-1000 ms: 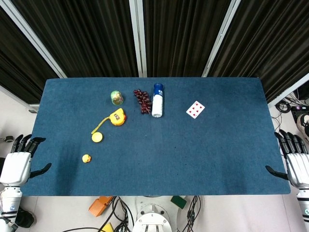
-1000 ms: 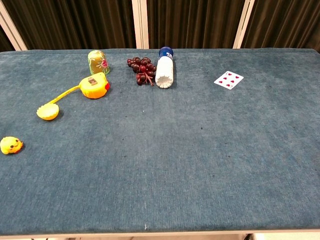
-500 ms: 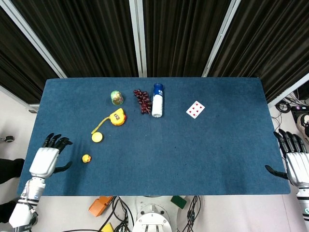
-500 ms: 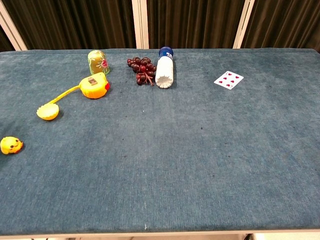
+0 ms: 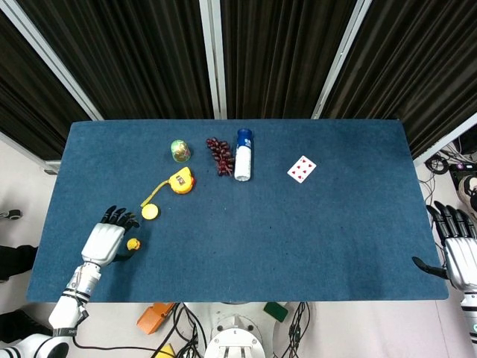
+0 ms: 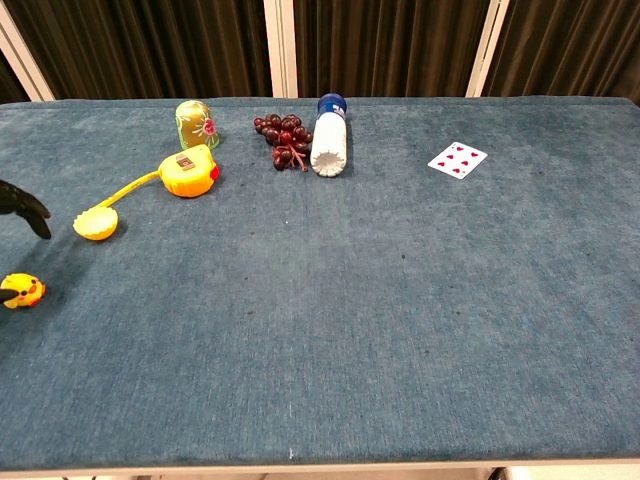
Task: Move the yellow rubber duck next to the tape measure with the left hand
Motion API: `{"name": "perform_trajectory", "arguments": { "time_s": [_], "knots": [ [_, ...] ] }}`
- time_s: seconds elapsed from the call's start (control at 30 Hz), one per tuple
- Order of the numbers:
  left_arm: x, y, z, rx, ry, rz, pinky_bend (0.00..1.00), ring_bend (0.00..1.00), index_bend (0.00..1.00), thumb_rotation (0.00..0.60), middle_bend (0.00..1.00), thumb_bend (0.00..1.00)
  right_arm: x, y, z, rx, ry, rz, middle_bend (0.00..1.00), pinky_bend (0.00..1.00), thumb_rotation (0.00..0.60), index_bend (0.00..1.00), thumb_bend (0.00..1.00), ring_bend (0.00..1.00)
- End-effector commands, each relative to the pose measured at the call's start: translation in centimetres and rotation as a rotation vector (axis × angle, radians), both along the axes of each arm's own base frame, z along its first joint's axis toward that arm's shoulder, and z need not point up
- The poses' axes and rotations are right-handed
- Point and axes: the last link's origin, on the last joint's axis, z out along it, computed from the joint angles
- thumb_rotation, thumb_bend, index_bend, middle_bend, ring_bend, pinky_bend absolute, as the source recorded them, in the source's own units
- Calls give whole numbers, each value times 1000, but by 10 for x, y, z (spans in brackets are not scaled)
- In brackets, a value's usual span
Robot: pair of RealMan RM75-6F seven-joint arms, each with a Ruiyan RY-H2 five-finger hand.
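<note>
A big blue table (image 5: 298, 239) stands in front of dark curtains. The little yellow rubber duck (image 5: 133, 244) sits near the front left corner of the table. The left hand (image 5: 104, 240) is right beside it, fingers spread and holding nothing, though its thumb may just touch the duck; that is hard to tell. This looks like the reaching step. Next, the hand needs to close gently around the duck, lift it, and set it down by the tape measure (image 5: 181, 181), which lies farther back. The right hand (image 5: 460, 257) waits open off the table's far right edge.
</note>
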Motion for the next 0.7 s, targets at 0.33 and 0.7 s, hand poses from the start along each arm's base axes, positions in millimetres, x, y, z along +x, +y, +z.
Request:
{"name": "perform_trajectory", "arguments": {
  "time_s": [0.33,0.7],
  "knots": [
    [-9,-6,-9,-31,14,27,12,81,389,600,175,276,0,1,-1,2,-1,-1,78,107,600,0,204,0],
    [-13,-4,-11,-34,20,32,12,78,484,600,175,417,0,2,-2,5,0,-5,78,107,600,0,204,0]
  ]
}}
